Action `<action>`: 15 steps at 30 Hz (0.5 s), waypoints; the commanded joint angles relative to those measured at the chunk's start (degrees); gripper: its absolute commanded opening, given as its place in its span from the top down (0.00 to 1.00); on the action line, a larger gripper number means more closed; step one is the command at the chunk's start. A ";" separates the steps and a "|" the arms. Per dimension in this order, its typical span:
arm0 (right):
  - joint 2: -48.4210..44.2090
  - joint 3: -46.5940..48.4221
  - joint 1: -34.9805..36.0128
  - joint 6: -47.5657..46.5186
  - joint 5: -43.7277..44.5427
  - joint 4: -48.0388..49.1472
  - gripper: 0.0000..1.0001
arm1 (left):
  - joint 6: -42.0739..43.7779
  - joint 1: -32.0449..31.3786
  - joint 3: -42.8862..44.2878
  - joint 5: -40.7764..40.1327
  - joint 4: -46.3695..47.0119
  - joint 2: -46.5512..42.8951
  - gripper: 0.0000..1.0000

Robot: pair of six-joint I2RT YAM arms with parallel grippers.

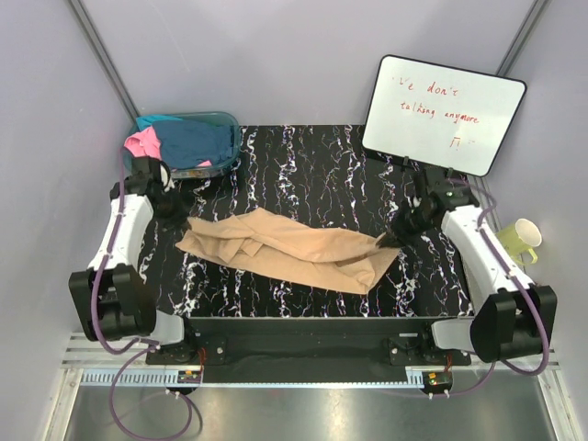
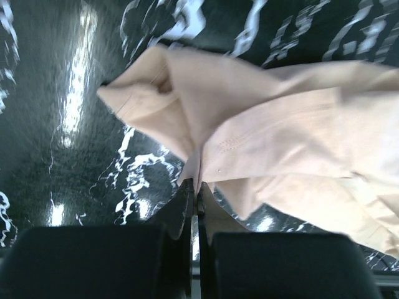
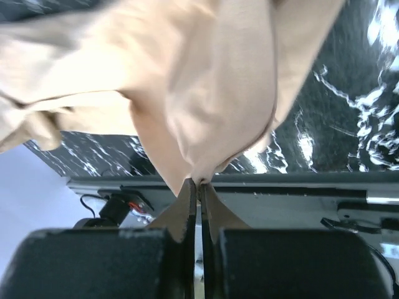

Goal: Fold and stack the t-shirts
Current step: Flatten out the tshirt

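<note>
The tan t-shirt [image 1: 294, 253] lies crumpled lengthwise across the middle of the black marbled table [image 1: 312, 165]. My left gripper [image 1: 173, 209] is at its left end; in the left wrist view the gripper [image 2: 194, 185] is shut with a fold of the tan shirt [image 2: 280, 137] pinched at its tips. My right gripper [image 1: 393, 237] is at the shirt's right end; in the right wrist view the gripper [image 3: 199, 182] is shut on a bunch of the tan cloth [image 3: 206, 81], held off the table. A pink shirt [image 1: 142, 142] and a teal-blue shirt [image 1: 197, 142] lie in the tub.
The see-through teal tub [image 1: 225, 129] stands at the back left corner, just behind my left arm. A whiteboard [image 1: 444, 113] leans at the back right. A pale yellow mug [image 1: 519, 241] sits off the table's right edge.
</note>
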 commanded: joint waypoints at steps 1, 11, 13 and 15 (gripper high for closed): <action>-3.11 14.05 -0.19 -4.51 6.67 -3.17 1.00 | -1.15 -1.28 9.20 1.44 1.12 -7.46 1.00; -0.82 37.00 -0.18 -17.42 15.22 -4.22 1.00 | -7.12 -2.86 16.51 4.25 8.14 -14.66 1.00; -1.17 40.25 -0.18 -18.31 14.78 -4.66 1.00 | -9.76 -4.35 17.03 2.77 10.70 -17.74 1.00; -2.31 42.62 -0.18 -18.93 13.30 -5.19 1.00 | -9.42 -6.90 20.27 1.27 10.53 -19.76 1.00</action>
